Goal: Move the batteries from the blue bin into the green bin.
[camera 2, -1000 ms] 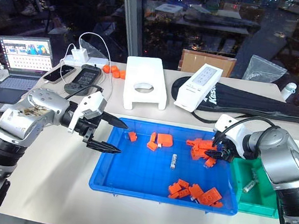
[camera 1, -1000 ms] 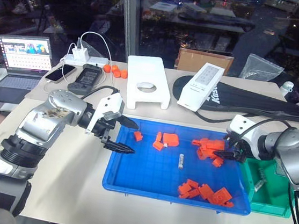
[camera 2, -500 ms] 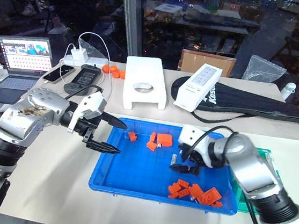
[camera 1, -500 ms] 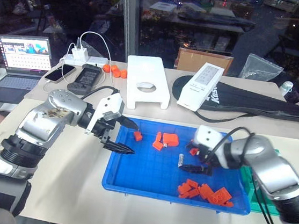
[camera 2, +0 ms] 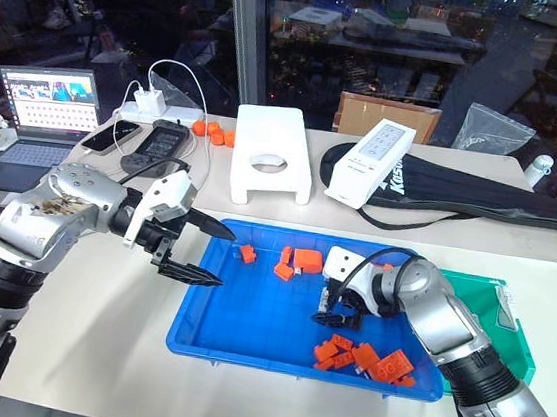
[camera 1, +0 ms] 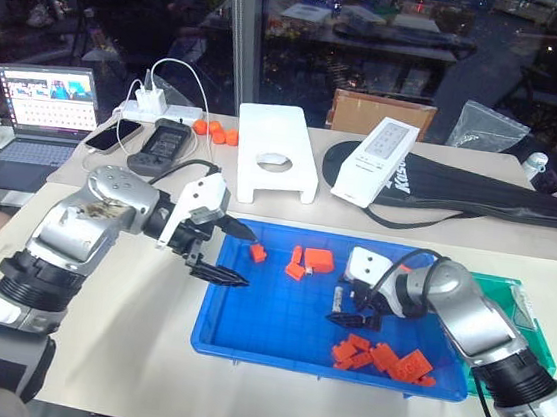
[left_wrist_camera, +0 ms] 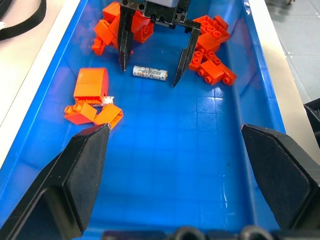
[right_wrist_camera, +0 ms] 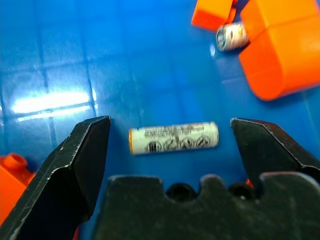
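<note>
Poised for the pick: right gripper (left_wrist_camera: 151,60) lowered into the blue bin (camera 1: 275,329), fingers spread wide and empty, a battery (right_wrist_camera: 173,138) lying on the bin floor between the two tips, lengthwise across the gap, touching neither. Next, by the look of it: a squeeze on its ends, or a slight turn first, then a lift toward the green bin (camera 2: 493,314). Left gripper (camera 1: 236,255) hovering at the bin's left rim, fingers apart, holding nothing; a second battery (right_wrist_camera: 231,35) tucked against orange bricks (right_wrist_camera: 280,50) beyond the right fingertips.
</note>
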You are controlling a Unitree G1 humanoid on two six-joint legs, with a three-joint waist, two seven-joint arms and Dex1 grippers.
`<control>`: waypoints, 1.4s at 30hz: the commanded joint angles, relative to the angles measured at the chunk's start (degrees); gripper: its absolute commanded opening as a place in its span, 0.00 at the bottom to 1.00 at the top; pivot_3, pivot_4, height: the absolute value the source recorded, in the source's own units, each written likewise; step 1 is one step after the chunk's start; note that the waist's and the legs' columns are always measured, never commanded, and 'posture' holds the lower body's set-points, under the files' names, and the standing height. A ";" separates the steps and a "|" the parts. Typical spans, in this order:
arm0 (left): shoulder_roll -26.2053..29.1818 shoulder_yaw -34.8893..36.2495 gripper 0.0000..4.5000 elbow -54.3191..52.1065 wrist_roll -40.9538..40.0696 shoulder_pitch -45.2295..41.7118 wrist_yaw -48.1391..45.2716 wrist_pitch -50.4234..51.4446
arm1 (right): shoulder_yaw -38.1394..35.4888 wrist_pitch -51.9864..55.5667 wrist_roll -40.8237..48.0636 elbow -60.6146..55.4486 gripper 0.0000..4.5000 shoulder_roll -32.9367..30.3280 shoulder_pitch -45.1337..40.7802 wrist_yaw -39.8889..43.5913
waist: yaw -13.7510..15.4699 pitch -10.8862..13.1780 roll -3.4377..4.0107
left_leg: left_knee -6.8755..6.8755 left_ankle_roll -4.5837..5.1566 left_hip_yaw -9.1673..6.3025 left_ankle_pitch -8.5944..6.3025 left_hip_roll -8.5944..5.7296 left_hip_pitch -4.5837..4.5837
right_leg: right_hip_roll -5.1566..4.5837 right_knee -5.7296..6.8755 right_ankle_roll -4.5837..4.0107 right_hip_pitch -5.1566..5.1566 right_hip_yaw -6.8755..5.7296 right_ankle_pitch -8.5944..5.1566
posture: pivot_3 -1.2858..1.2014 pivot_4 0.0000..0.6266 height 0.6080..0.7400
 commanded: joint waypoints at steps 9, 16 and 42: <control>0.61 0.94 1.00 -1.87 -0.71 -0.52 0.22 -0.03 | -8.70 6.04 5.37 -6.49 0.56 -1.39 -0.68 1.00 | 0.01 0.00 0.00 | 0.00 0.00 0.00 0.00 0.00 0.00 | 0.00 0.01 -0.01 0.02 0.00 0.01 | 0.52 0.24 0.74; -1.07 0.03 1.00 -0.23 -0.34 -1.62 -0.17 -1.03 | -24.17 9.36 6.47 -4.52 0.56 -13.22 -0.24 -1.39 | 0.58 0.01 0.01 | 0.02 0.00 0.00 0.00 -0.04 -0.03 | -0.03 -0.02 -0.02 0.03 0.00 0.02 | 0.52 0.24 0.74; -2.05 0.16 1.00 0.82 0.01 -1.75 -0.40 -1.70 | -33.48 10.32 6.44 -1.87 1.00 -26.20 14.31 -4.37 | -0.23 -0.06 0.20 | 0.01 0.00 0.01 0.00 -0.04 0.05 | -0.04 -0.04 0.01 0.09 0.03 -0.03 | 0.52 0.24 0.74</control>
